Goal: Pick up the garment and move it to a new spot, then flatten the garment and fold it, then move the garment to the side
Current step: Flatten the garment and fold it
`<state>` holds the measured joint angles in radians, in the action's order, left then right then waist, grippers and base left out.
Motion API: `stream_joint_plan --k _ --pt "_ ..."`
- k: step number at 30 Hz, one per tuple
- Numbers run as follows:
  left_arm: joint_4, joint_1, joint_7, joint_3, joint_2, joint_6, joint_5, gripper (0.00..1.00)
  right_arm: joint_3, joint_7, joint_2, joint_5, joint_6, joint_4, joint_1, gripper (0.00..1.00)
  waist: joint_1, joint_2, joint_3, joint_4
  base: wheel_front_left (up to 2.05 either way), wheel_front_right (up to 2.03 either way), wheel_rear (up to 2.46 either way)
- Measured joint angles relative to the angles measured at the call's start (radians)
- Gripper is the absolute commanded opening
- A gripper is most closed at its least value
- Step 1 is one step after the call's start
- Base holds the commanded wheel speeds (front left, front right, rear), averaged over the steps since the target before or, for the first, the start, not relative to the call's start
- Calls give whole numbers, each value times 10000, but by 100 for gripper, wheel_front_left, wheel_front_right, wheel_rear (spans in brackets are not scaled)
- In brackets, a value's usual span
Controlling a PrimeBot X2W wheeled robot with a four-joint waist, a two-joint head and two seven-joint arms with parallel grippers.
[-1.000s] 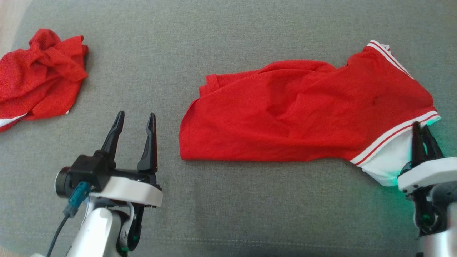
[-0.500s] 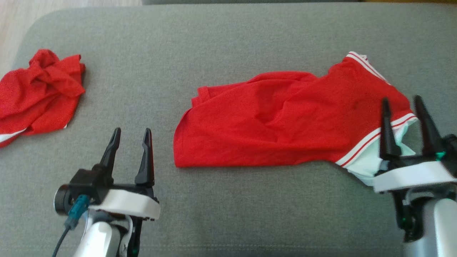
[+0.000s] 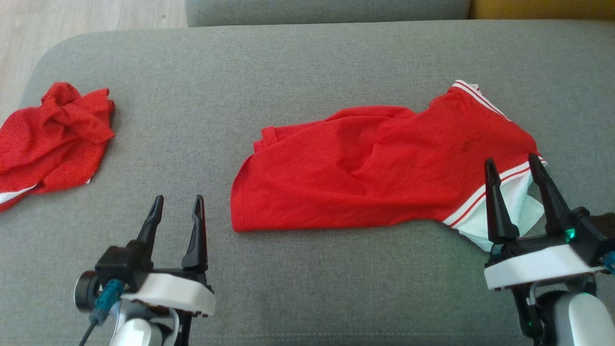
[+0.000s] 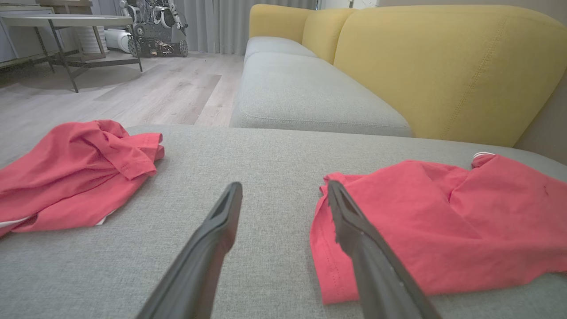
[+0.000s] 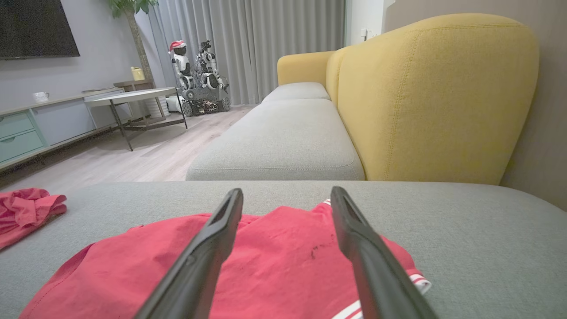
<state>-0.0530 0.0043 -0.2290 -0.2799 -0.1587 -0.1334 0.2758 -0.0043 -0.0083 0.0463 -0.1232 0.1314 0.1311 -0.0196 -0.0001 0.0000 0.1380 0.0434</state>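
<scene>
Nearby, crumpled red cloth point(image 3: 53, 129) left of garment point(image 3: 365, 173), yellow backrest point(image 4: 443, 66) behind, all jaws apart.

A wide grey fabric seat cushion point(image 3: 192, 96) is carrying two red garments. The larger red garment point(image 3: 375, 173), trimmed with red-and-white stripes and a white panel at its right end, is lying spread but rumpled across the cushion's middle and right, with soft folds rising along its far edge. A second, crumpled red garment point(image 3: 48, 139) is sitting bunched near the cushion's left edge, well apart from the first, with bare grey cloth stretching between them.
</scene>
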Motion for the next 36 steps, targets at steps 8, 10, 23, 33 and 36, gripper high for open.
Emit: stream_joint_plan --k 8,10,23,33,36 --pt "0 -3 56 -42 -38 2 84 100 -2 56 -4 0 0 19 1 100 0 0 55 24 0 0 0" --pt "-2 -3 77 -56 -58 6 88 100 -4 56 -6 0 2 21 0 100 0 0 54 31 0 0 0" --pt "-1933 -1186 1411 -953 192 1336 1104 100 201 86 -8 -265 2 65 110 100 0 0 554 -81 0 0 0" --pt "-3856 -1955 1969 -842 449 1833 2046 11 184 71 -10 -491 2 -73 111 100 0 0 855 -355 0 0 0" --pt "-4044 -2106 1768 -846 433 1898 2067 0 171 69 -10 -545 0 -107 111 100 0 0 865 -355 0 0 0"
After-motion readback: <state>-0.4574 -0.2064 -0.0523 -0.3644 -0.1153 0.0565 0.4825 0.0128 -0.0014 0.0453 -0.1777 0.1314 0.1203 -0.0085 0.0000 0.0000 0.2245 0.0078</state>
